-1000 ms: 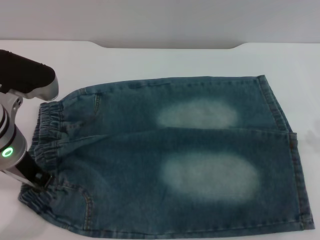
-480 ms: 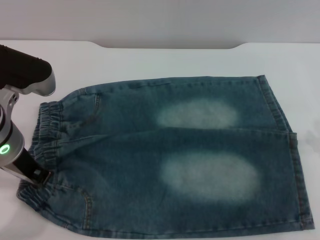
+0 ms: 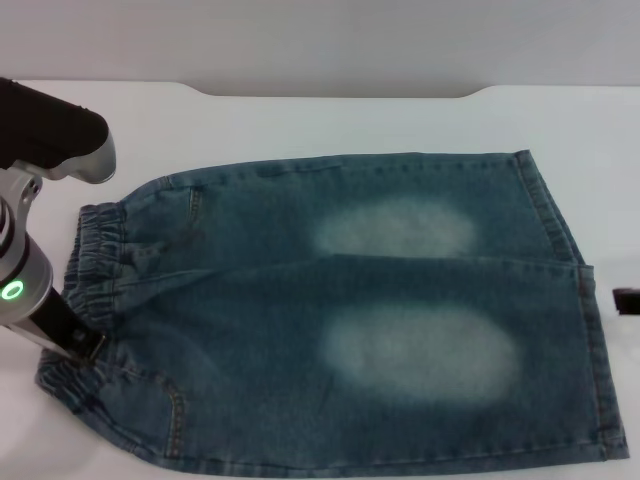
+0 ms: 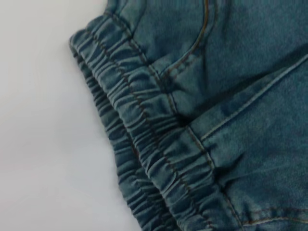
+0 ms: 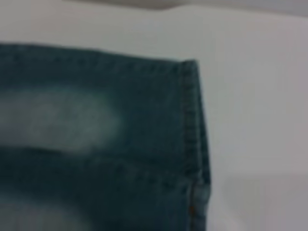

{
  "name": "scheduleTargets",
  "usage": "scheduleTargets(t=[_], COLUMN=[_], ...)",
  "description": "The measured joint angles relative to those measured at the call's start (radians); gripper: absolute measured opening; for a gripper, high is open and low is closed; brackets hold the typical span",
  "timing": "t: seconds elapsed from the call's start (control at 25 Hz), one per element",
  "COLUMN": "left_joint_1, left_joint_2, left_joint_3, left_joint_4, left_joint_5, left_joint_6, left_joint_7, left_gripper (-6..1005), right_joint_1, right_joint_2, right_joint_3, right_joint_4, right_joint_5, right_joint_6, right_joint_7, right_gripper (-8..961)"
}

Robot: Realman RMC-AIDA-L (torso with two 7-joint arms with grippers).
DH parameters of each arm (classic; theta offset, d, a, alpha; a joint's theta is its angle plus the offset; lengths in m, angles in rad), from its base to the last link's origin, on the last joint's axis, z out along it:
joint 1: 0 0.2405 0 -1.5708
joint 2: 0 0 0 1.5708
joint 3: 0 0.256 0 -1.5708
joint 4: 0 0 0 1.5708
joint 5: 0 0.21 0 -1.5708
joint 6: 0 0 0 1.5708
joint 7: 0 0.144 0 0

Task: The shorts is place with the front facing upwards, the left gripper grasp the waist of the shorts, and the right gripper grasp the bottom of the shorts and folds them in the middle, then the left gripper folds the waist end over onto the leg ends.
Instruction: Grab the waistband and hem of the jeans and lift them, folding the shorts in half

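Observation:
The denim shorts lie flat, front up, on the white table. Their ruffled elastic waist is at the left and the straight leg hems are at the right. My left gripper, on the silver arm with the green light, rests on the near part of the waist band. The left wrist view shows the gathered waist close up, with no fingers in it. Only a black bit of my right gripper shows at the right edge, beside the hems. In the right wrist view, a hem corner is in sight.
The far edge of the table runs across the top, with a grey wall behind it. Bare white tabletop lies beyond the shorts and to their right. The left arm's black upper body hangs over the far left.
The left arm has shifted slightly along the waist band. A black bit of the right gripper has come into view at the right edge beside the hems.

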Motion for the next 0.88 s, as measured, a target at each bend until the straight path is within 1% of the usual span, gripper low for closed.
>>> scheduleTargets(t=[0.08, 0.2, 0.32, 0.48, 0.88], left_joint_1=[-0.005, -0.011, -0.011, -0.015, -0.025], left_joint_2=[0.000, -0.001, -0.002, -0.004, -0.006], left_joint_3=[0.002, 0.003, 0.005, 0.006, 0.025], left_joint_4=[-0.001, -0.002, -0.003, -0.004, -0.006], left_joint_5=[0.000, 0.000, 0.000, 0.000, 0.000], left_joint_6=[0.000, 0.000, 0.000, 0.000, 0.000], left_joint_7=[0.000, -0.001, -0.002, -0.003, -0.015], left_gripper=[31, 31, 31, 31, 30], right_joint_1=[0.007, 0.009, 0.009, 0.000, -0.039], right_joint_2=[-0.001, -0.001, -0.001, 0.000, 0.003], right_joint_3=[0.000, -0.003, -0.030, -0.060, -0.075], right_joint_4=[0.018, 0.019, 0.007, 0.010, 0.006], right_joint_5=[0.008, 0.009, 0.012, 0.013, 0.031], right_joint_6=[0.056, 0.087, 0.118, 0.142, 0.150], right_joint_7=[-0.009, -0.014, -0.018, -0.015, -0.012], right_gripper=[713, 713, 713, 713, 714])
